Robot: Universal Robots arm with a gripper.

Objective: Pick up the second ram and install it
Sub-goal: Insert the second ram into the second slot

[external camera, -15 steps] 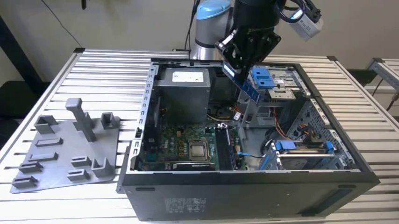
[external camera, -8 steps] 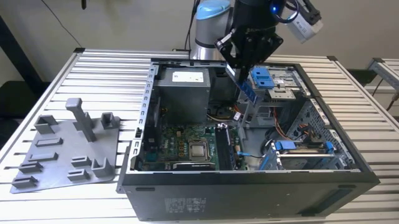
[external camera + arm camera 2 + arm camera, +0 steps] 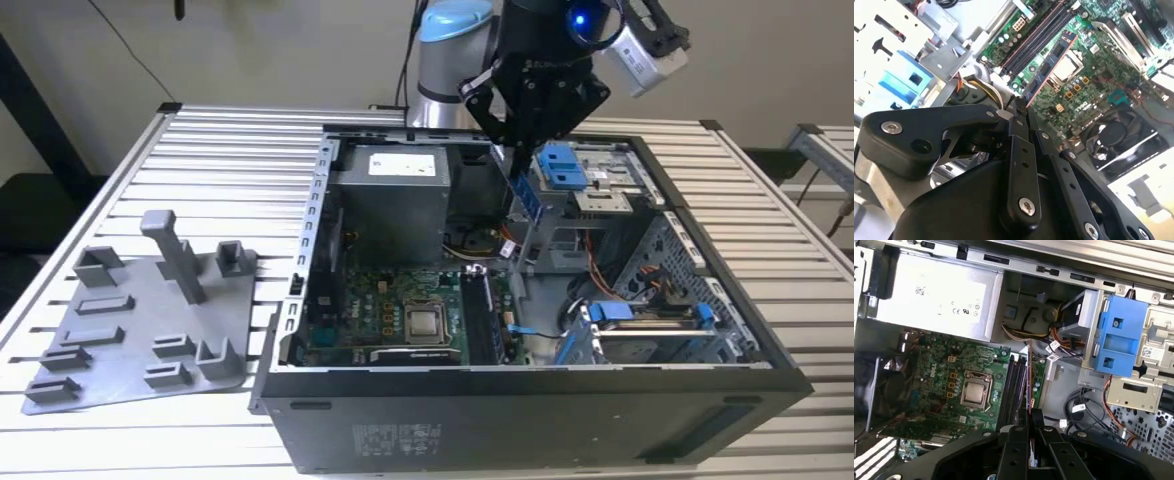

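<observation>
A: Holding anything in the tool [image 3: 507,148]?
B: Yes, pinching the second ram [image 3: 515,185] near the middle of its length, with fingers [image 3: 1021,150] pressed together against its two flat faces. Slanting down to the right across the exterior view, long side roughly level.
A: Hanging over what?
B: Over the open computer case [image 3: 534,405], lying on its side on the slatted tabletop [image 3: 240,140]. Held above the motherboard [image 3: 387,300], near the blue drive bracket [image 3: 567,165] and clear of the board itself.
A: Seated in a slot?
B: Not yet. In the first wrist view, seen edge-on as a thin line, running parallel to the black memory slots [image 3: 1014,390] and apart from them. In the second wrist view, dark with chips along one face and a reddish edge, pointing toward the same slots beside the processor socket [image 3: 1069,62].
A: Anything else around?
B: Grey power supply [image 3: 929,295] at one end of the case; grey tray [image 3: 134,350] with upright pegs on the tabletop, at the exterior view's left, well apart from the tool
</observation>
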